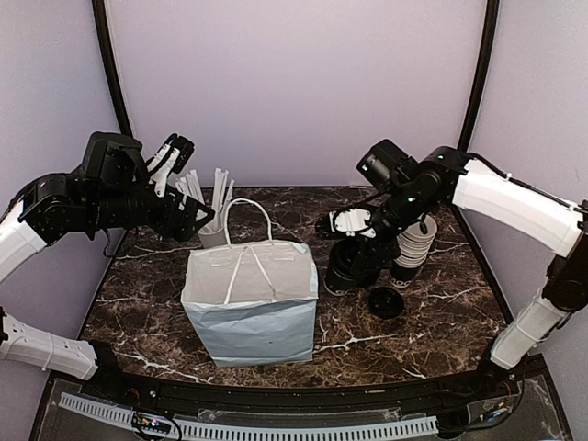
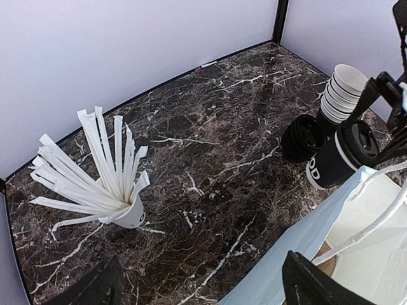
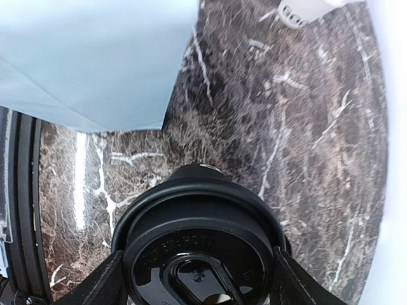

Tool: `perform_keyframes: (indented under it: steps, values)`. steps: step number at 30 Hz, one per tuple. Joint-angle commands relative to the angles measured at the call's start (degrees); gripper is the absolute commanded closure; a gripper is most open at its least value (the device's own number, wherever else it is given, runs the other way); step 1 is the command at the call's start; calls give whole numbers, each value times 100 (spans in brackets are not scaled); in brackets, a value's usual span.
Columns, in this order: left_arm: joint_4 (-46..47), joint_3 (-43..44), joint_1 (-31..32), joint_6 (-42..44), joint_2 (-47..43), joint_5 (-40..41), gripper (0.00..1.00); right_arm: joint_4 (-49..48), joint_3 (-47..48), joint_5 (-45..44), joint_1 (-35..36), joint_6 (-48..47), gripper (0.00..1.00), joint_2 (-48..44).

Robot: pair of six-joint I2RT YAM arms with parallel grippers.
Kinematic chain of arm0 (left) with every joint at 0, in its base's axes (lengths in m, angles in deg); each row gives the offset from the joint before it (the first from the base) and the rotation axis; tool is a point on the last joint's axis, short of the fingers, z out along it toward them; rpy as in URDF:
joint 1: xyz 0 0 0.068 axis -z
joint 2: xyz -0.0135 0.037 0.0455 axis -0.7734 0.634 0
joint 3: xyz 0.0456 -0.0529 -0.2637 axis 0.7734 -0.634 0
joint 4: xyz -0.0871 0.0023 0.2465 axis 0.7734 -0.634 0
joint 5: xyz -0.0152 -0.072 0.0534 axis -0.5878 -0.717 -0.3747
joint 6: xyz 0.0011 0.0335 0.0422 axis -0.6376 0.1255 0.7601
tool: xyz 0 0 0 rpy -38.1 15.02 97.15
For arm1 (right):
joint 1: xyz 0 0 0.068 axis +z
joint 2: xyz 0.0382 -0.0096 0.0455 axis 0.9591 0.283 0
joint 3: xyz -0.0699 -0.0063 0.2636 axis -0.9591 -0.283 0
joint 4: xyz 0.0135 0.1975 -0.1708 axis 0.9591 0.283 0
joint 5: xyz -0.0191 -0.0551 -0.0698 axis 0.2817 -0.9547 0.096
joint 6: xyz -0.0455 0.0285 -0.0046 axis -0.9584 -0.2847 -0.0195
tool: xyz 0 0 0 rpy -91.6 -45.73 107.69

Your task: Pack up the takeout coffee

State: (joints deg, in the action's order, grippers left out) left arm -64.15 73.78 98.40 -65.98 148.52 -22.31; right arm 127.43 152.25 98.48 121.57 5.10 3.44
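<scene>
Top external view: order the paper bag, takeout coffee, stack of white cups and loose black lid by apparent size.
1. paper bag, clearly largest.
2. takeout coffee and stack of white cups: look alike, both partly hidden by the right arm, so unranked.
3. loose black lid, smallest.

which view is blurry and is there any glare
Right wrist: the table looks smeared, with a white glare streak at left; the takeout coffee is sharper. Left wrist: crisp, straws clear. Top external: evenly lit.
</scene>
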Motion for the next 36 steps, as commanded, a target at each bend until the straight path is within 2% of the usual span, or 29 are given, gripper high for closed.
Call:
perform_keyframes:
  steps: [1,8,14,18,24,30,33,36]
  values:
    - [-87,149,-67,106,-46,78,10,164,327,369,-70,118,38,-409]
    - [-583,665,-221,445,243,-95,10,460,1076,1358,-772,154,38,-713]
    - [-965,1055,-425,917,543,-1688,11,347,1769,1954,-1039,313,39,-952]
    - [-1292,1424,-436,1085,1027,-2339,19,678,2318,2518,-1035,151,38,-860]
    - [-1825,1914,-440,1330,1677,-2891,33,829,2489,3113,-987,164,37,-927]
    - [-2069,2012,-439,1448,1707,-3050,39,770,2226,3263,-776,280,36,-1083]
    - [-2058,2154,-441,1365,1533,-2421,39,741,2118,3234,-675,299,36,-1097]
    - [-2073,2239,-436,1288,1205,-1982,35,707,2115,3262,-495,330,36,-1075]
